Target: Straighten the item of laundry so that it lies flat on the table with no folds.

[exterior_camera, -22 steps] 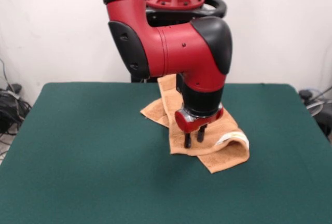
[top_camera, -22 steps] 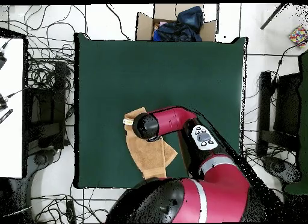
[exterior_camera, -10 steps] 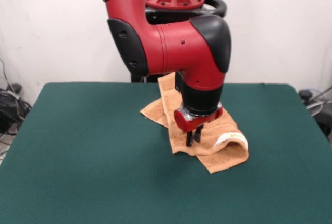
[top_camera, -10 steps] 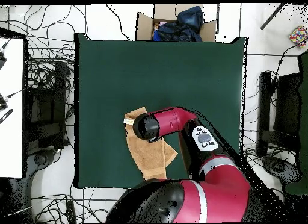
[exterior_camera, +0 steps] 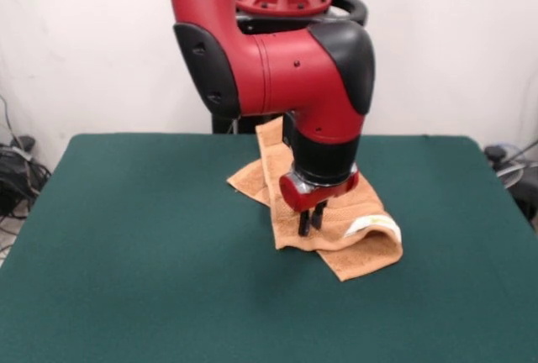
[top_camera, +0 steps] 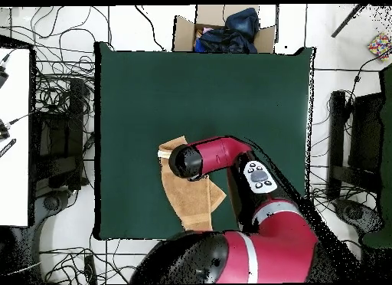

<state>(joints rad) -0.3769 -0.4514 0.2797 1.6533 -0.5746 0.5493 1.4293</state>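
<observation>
A white wall stands behind the dark green table [exterior_camera: 143, 254], whose top lies bare across its whole left half and along the near edge, with a narrower bare strip toward the right edge. In the front view the orange-tan towel [exterior_camera: 366, 249] lies right of centre, reaching from near the far edge down to about the middle of the tabletop; its long axis runs from the far edge toward the near right corner. It is not flat: one flap juts out to the left, and at the near right end the cloth is turned over in a raised fold where a white label [exterior_camera: 370, 226] shows. The gripper [exterior_camera: 308, 219] hangs straight down over the towel's near left part, its two black fingers [exterior_camera: 303, 222] drawn close together with only a slit between them; whether they pinch cloth cannot be told. From overhead, the table [top_camera: 207, 90] is open over its whole upper part and right side, while the towel [top_camera: 187, 198] lies in the lower left part, its long axis slanting toward the bottom edge, partly covered by the red arm [top_camera: 218, 155]. A cardboard box [top_camera: 222, 33] of dark clothes sits beyond the top edge.
</observation>
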